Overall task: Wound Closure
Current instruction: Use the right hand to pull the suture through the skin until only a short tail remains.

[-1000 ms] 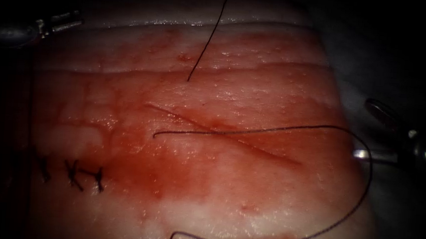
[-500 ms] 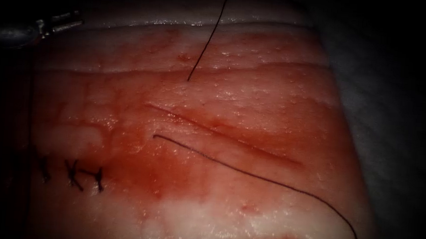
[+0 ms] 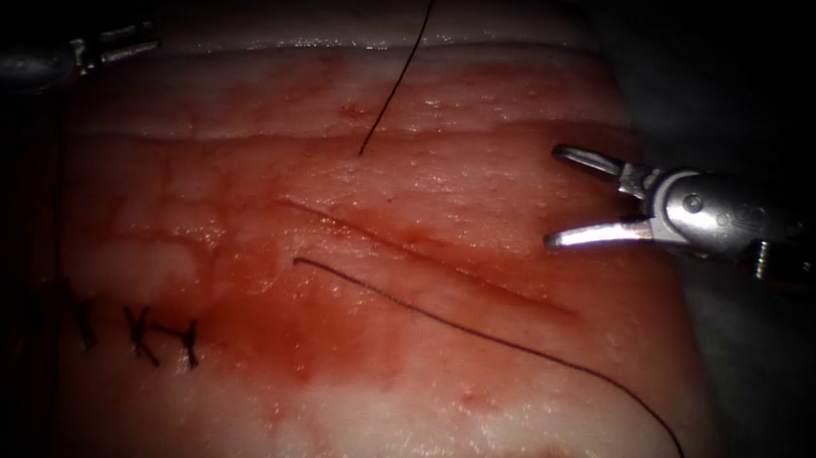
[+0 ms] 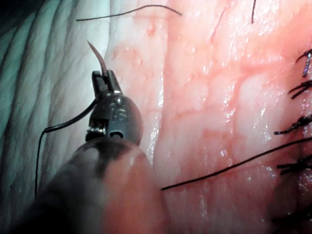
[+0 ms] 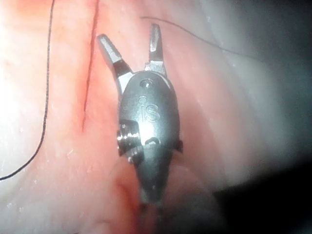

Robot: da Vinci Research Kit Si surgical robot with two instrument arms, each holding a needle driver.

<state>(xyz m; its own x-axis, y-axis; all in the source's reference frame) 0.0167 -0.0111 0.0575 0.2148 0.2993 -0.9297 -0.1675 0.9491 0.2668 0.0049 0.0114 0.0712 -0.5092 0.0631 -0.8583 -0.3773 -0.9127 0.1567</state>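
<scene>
The tissue [image 3: 488, 187] bears a slanting cut [image 3: 425, 254], stained with red fluid. My right tool [image 3: 554, 196] hovers just above the cut's right end, jaws open and holding nothing; the right wrist view shows the same open jaws [image 5: 129, 33] beside the cut [image 5: 90, 73]. Far to the left of the cut, at the tissue's edge, my left tool [image 3: 124, 39] is shut on the curved needle [image 4: 97, 56]. The needle's pointed end sticks out past the jaws [image 4: 105, 80], clear of the tissue. Thread [image 4: 68, 124] trails from the jaws. A long thread [image 3: 477, 334] lies on the tissue just below the cut.
Finished dark stitches [image 3: 137, 330] sit at the lower left of the tissue. A loose straight piece of thread [image 3: 394, 79] lies across the far part. Pale cloth [image 4: 39, 73] lies beyond the tissue's edge beside the left tool.
The right tool left at the right edge, then came back higher with open jaws. The thread that looped across the cut slid down to lie below it. The left tool stayed still.
</scene>
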